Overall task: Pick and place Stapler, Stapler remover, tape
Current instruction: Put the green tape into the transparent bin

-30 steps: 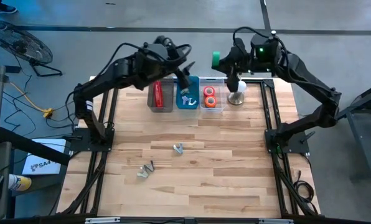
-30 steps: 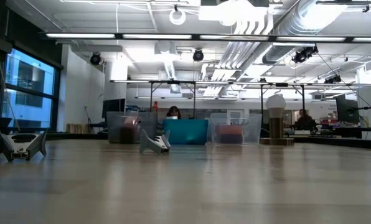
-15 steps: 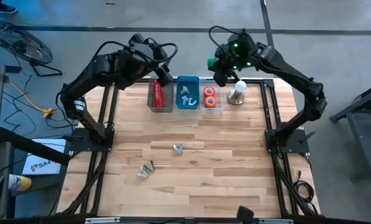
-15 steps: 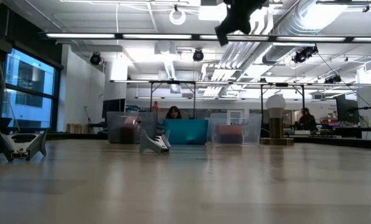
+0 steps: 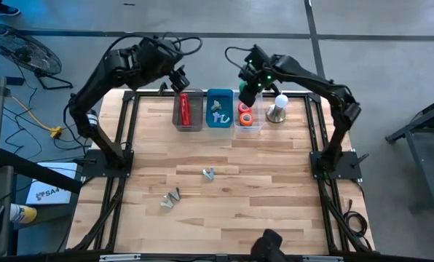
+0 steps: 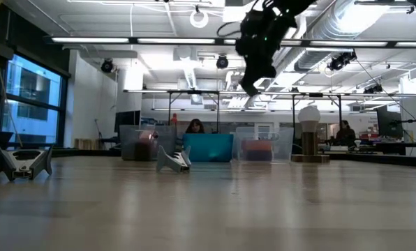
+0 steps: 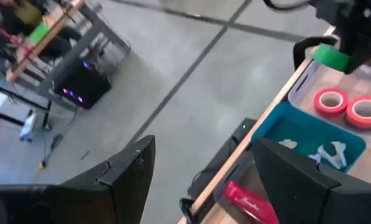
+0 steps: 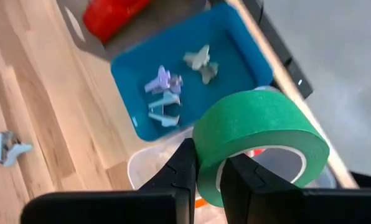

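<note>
My right gripper (image 5: 246, 93) (image 8: 209, 165) hangs high over the clear bin (image 5: 255, 124) and is shut on a green tape roll (image 8: 260, 130). Red and orange tape rolls (image 5: 245, 113) lie in that bin. The red stapler (image 5: 182, 110) lies in the grey bin. Some staple removers (image 5: 218, 110) sit in the blue bin, others (image 5: 208, 173) (image 5: 172, 198) lie on the table. My left gripper (image 5: 180, 81) (image 7: 201, 143) is open and empty, raised beyond the grey bin at the far edge. My right gripper pinches the green tape roll by its wall (image 8: 205, 163). One finger (image 8: 235, 174) is inside the ring and one (image 8: 184, 171) is outside. The fingers point down from above. The roll is lifted clear, tilted, above the clear bin.
Three bins stand in a row along the far edge. A white-topped object on a wooden base (image 5: 277, 109) stands right of the clear bin. The near half of the table holds only the loose staple removers. People sit in the room beyond the table.
My left gripper has drawn back from above the blue bin, toward the far left. My right gripper, carrying the green roll, has sunk toward the clear bin, and has come down into the low view.
</note>
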